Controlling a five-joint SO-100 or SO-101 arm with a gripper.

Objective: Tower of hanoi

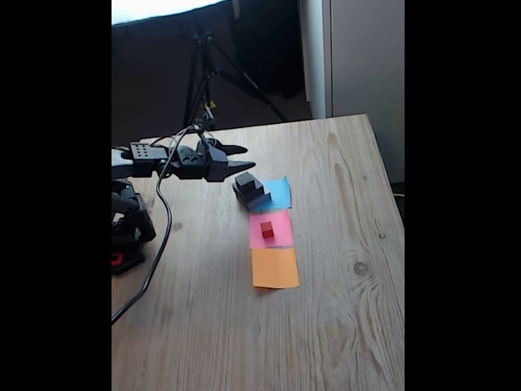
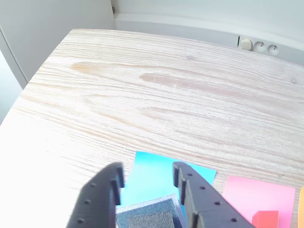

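A stack of dark blocks [image 1: 251, 191] stands on the blue paper square [image 1: 279, 194], wide grey block at the bottom and smaller black blocks on top. The tiny red cube [image 1: 267, 230] sits alone on the pink paper square [image 1: 271, 230]. My gripper [image 1: 242, 158] hovers open just above and left of the stack. In the wrist view the gripper [image 2: 147, 168] has its fingers spread, and the stack's grey textured top [image 2: 147, 216] lies below and between them. The red cube [image 2: 266, 219] shows at the bottom right on the pink paper [image 2: 259, 192].
An orange paper square [image 1: 275, 267] lies bare in front of the pink one. The arm's base [image 1: 130, 232] and its cable [image 1: 159, 244] occupy the table's left side. A tripod [image 1: 207, 73] stands behind the wooden table [image 1: 350, 309].
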